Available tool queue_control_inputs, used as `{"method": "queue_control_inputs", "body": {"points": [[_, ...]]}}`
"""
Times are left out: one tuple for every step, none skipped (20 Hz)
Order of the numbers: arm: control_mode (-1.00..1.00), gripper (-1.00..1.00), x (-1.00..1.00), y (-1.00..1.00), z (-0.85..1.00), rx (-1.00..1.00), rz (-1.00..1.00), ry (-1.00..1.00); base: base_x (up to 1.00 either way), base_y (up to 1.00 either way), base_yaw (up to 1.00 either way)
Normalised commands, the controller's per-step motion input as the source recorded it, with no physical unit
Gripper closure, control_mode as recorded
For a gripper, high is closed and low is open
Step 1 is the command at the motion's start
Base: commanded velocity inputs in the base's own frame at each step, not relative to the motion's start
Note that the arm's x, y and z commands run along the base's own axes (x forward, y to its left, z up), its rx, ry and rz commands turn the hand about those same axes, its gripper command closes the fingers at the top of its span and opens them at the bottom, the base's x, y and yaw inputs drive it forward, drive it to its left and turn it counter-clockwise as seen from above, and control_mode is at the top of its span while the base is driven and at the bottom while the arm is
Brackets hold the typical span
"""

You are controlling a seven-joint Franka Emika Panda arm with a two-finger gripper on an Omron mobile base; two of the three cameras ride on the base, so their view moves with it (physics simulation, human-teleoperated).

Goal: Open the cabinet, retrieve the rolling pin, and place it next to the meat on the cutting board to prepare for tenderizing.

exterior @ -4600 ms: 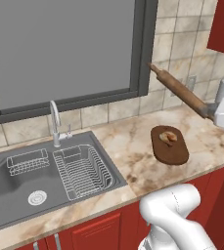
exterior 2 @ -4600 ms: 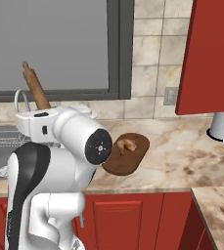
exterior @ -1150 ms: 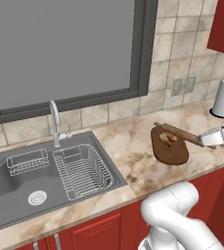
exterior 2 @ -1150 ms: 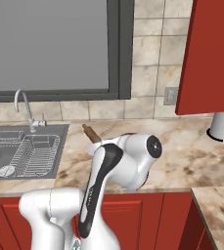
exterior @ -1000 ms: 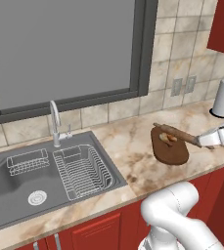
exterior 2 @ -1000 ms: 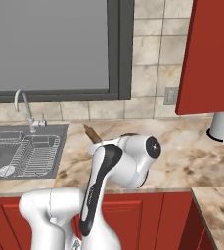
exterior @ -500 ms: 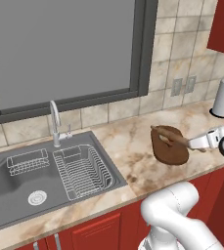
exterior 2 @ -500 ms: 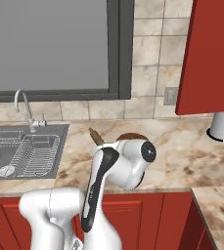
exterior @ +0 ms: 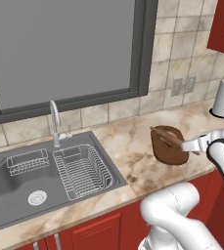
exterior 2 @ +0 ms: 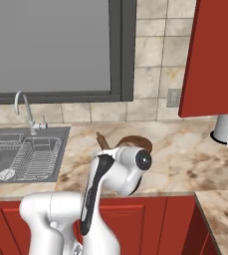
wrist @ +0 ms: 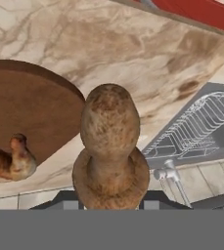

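Pin (exterior: 168,138), right of frame over the board (exterior: 167,149), looks stiff and roll-prone; my gripper (exterior: 190,145) grips its end, I'd hold mid-barrel.

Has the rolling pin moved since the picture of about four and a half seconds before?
Yes. The rolling pin was then high before the wall tiles; now it lies low over the cutting board, held in the gripper.
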Motion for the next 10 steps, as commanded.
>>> {"method": "queue_control_inputs", "body": {"points": [[-1.00,1.00,0.19,-0.26,-0.29,-0.20,0.12,-0.22,0.00,0.00,0.00],[-1.00,1.00,0.20,-0.24,-0.28,-0.20,0.12,-0.22,0.00,0.00,0.00],[-1.00,1.00,0.18,-0.24,-0.28,-0.20,0.12,-0.22,0.00,0.00,0.00],[-1.00,1.00,0.18,-0.22,-0.27,-0.19,0.12,-0.20,0.00,0.00,0.00],[-1.00,1.00,0.18,-0.22,-0.25,-0.19,0.11,-0.19,0.00,0.00,0.00],[-1.00,1.00,0.18,-0.21,-0.26,-0.19,0.11,-0.19,0.00,0.00,0.00],[-1.00,1.00,0.19,-0.21,-0.28,-0.19,0.11,-0.17,0.00,0.00,0.00],[-1.00,1.00,0.19,-0.22,-0.29,-0.19,0.12,-0.16,0.00,0.00,0.00],[-1.00,1.00,0.17,-0.24,-0.31,-0.19,0.11,-0.16,0.00,0.00,0.00],[-1.00,1.00,0.17,-0.25,-0.31,-0.19,0.11,-0.15,0.00,0.00,0.00]]}}
